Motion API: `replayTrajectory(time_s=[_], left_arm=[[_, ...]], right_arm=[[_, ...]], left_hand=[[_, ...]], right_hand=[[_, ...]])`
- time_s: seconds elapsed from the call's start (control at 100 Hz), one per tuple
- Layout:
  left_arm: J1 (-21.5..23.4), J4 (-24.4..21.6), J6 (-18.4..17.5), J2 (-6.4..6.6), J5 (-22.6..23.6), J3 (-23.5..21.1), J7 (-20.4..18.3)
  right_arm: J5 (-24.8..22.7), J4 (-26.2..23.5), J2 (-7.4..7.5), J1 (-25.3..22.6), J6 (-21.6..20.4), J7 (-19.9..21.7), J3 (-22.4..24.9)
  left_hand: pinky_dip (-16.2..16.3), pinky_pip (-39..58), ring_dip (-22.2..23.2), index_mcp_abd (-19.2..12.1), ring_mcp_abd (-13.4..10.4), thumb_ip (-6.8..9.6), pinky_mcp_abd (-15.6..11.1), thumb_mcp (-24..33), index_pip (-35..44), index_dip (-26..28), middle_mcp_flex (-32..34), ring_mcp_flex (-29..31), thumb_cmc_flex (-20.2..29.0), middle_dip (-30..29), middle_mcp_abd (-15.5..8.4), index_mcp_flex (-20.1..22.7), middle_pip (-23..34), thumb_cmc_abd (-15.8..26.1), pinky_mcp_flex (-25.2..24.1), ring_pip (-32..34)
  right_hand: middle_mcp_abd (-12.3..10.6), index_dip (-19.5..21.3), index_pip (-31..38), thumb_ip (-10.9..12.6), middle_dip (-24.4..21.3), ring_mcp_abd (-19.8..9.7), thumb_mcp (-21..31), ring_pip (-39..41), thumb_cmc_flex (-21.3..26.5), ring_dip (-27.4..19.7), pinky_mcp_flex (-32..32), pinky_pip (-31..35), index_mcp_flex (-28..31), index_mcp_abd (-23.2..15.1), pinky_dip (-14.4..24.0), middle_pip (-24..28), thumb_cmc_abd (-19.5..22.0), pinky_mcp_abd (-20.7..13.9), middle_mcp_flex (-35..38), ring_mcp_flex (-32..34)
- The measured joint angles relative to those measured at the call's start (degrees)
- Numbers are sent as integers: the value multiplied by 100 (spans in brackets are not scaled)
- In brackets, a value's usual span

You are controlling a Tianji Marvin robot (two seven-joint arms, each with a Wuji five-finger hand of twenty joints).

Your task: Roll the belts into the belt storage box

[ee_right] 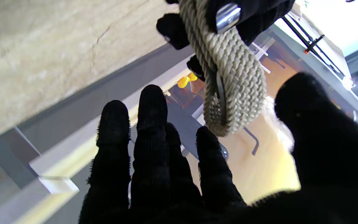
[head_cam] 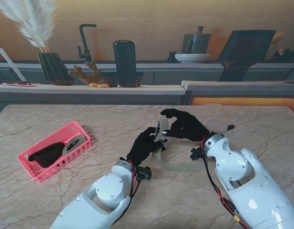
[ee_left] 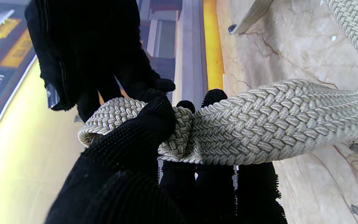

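Two robot hands meet above the marble tabletop (head_cam: 194, 191). Pink storage box (head_cam: 76, 128), far left, holds rolled belts. Beige braided belt (head_cam: 177, 166) trails rightward; left robot hand (head_cam: 143, 144) clamps its rolled end. Right robot hand (head_cam: 184, 125): fingers spread, released.

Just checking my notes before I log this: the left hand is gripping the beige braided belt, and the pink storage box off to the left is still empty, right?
Not quite. The pink storage box is not empty: the stand view shows a rolled belt and a dark item inside. The left hand does grip the beige braided belt.
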Motion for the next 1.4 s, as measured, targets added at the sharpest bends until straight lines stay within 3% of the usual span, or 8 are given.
replayTrajectory(time_s=[0.1, 0.27, 0.39, 0.58, 0.73, 0.93, 1.15, 1.4], left_arm=[[-5, 8, -57, 27, 54, 27, -63], [1, 3, -76, 51, 23, 29, -125], [12, 3, -70, 55, -15, 24, -125], [34, 2, -22, 57, -93, 16, -113], [65, -31, 43, 57, -227, -1, -121], [74, -99, 51, 52, -477, -45, -181], [-12, -93, 31, 40, -406, -10, -223], [-16, -73, 38, 48, -541, 26, -438]], right_arm=[[481, 143, 29, 119, 78, 238, -62], [840, 407, 46, 290, 70, 501, -174], [839, 479, 62, 345, -34, 556, -231], [1060, 578, 69, 439, -121, 550, -391], [1094, 640, 38, 494, -148, 444, -463], [881, 577, -98, 427, -250, -460, -511], [499, 221, -236, 290, -296, -975, -405], [85, -19, -292, 441, -341, -1362, -360]], left_hand=[[0, 0, 4, -2, 0, 0, 6, -9, 2, 1, 0, 0, 3, 0, 0, 2, 0, 0, 0, 0], [0, 0, 6, -2, 5, -1, 14, -57, 10, 4, -1, 1, 53, 0, 0, 5, 0, 0, 0, 0], [0, 0, 7, -2, 23, -3, 17, -57, 69, 23, -1, 2, 63, 0, 0, 7, 0, 0, 1, 0], [0, 0, 8, -52, 69, -7, 20, -62, 80, 78, -48, 2, 138, 0, 19, 64, 0, 1, 1, -7], [0, -5, 6, -155, 88, -22, 22, -43, 109, -141, -49, 2, 123, -94, 19, 189, -7, -14, 1, -152], [-1, -173, -324, -405, 103, 7, 171, 769, -451, -599, -49, -318, -1090, -649, -11, 182, 141, -140, -479, -683], [-1, -353, -645, -732, 104, 23, 23, 637, -559, -673, 133, -370, -1071, -825, -21, 188, 151, -162, -607, -877], [-4, -594, -791, -630, 5, 56, 81, 524, -407, -703, 254, -546, -757, -826, -82, 574, 82, 48, -848, -1066]], right_hand=[[6, 43, -9, -6, 3, -4, 127, 76, 189, 31, 16, 4, 123, -8, 56, 79, 12, -42, -7, 51], [-292, 479, 641, -78, 99, -4, 479, 83, 434, 91, 18, 4, 1134, -973, 124, 177, -91, -42, 900, 63], [-452, 566, 953, -92, 210, -4, 479, 93, 506, 155, 79, 4, 1358, -1315, 130, 193, -95, -42, 1324, 182], [-708, -615, 2440, -351, 357, -16, 168, 286, 1207, 371, 448, 139, 1714, -1804, 134, 345, -295, -42, 2367, 771], [-593, -1113, 2708, -478, 495, 18, 323, 700, 1338, 610, 756, 432, 2379, -1817, 134, 264, -599, -42, 3252, 1384], [-827, -1214, 2799, -602, 626, 29, 399, 794, 1338, 672, 889, 589, 2670, -1493, 134, 320, -785, -38, 3671, 1540], [-847, -1215, 2823, -600, 628, 29, 583, 854, 1345, 722, 925, 646, 2759, -1371, 134, 344, -848, -35, 3696, 1552], [-898, -1215, 2873, -657, 628, 20, 587, 857, 1336, 724, 927, 648, 2782, -1318, 134, 423, -848, -35, 3726, 1554]])
